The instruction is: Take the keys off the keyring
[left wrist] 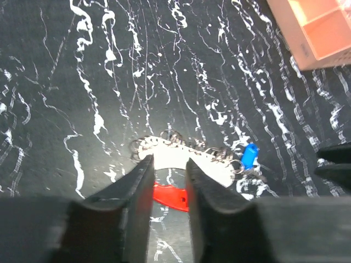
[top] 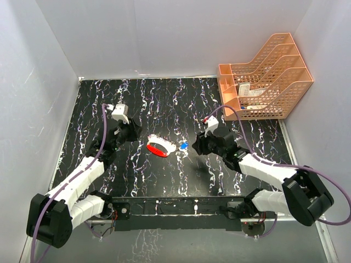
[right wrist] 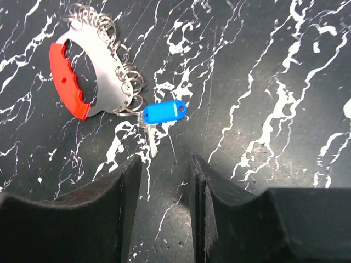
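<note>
**Since nothing's been grabbed yet, here's how I read the setup**

Because the job needs one thing held and another pulled, the split makes sense to me. The left hand (left wrist: 169, 164) hangs to the left of the keyring (right wrist: 104, 82) with its fingers apart, gripping nothing. The white part of the loop shows right in the gap between them, and the red edge is a bit nearer its palm. My guess is it's there to pin or clamp the loop so it can't slide.

The right hand (right wrist: 164, 164) is open and empty too, and the key (right wrist: 164, 111) lies just ahead of its fingertips. The blue head touches the last of the small wire rings (right wrist: 118, 55) strung along the loop's white edge, and the thin blade points back toward the gap between the fingers. It looks hooked on, though I can't make out the actual link. Seen from the left hand, the key is off to its right, past the tip of the loop. So the right hand reads as the puller.

Bench (top: 164, 104) is black with white marble veins. I'd expect a flat loop to skate on it if nudged sideways, and that blade lying flat looks awkward to pinch. Plain white walls (top: 164, 33) box it in on three sides. An orange file rack (top: 269, 82) sits well beyond the right hand, out of the way.
</note>
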